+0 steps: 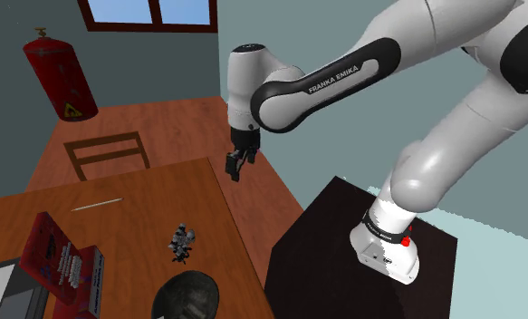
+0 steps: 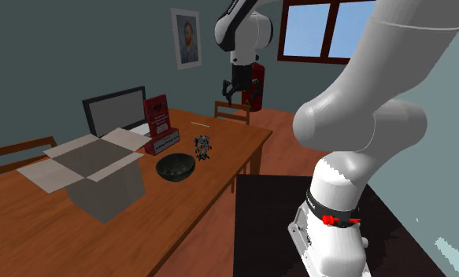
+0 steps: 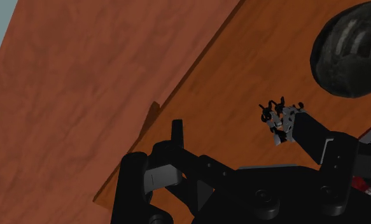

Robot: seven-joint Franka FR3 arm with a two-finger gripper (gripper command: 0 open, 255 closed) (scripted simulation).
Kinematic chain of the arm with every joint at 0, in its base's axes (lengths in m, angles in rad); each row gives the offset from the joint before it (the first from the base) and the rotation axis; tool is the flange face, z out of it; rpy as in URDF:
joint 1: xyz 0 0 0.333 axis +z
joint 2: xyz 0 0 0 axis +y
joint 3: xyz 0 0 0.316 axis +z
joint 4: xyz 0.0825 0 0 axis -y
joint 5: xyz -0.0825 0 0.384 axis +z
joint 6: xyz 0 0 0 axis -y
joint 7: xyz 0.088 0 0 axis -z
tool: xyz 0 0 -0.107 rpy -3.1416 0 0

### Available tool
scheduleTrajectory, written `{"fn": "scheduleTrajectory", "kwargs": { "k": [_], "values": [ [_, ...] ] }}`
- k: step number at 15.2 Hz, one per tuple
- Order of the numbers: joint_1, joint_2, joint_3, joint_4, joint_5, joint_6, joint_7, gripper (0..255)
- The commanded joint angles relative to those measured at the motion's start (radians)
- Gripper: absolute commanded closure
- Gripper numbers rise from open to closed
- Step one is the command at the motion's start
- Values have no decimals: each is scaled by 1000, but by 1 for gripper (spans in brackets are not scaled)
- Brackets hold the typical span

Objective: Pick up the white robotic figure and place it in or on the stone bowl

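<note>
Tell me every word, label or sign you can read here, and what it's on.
"FRANKA EMIKA": on the arm, along its dark forearm cover.
Too small to read: the yellow sign on the red cylinder.
Blurred, unreadable: the white print on the red box.

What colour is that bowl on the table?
The bowl is mottled dark grey, nearly black; clearest in wrist view.

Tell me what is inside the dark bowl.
The bowl looks empty, its mottled inside bare; the figure stands beside it on the table, apart. The rim hides its near inner wall.
</note>
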State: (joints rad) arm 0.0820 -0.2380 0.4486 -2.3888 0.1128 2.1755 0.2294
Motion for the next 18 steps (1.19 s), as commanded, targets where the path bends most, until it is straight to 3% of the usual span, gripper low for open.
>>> {"fn": "scheduleTrajectory", "kwargs": {
  "k": [1,8,14,18],
  "values": [
    [1,77,32,26,-29,47,47,0],
    [37,364,89,157,-207,162,240,0],
    [137,611,56,321,-370,202,389,0],
    [210,748,22,438,-436,206,446,0]
  ]
}}
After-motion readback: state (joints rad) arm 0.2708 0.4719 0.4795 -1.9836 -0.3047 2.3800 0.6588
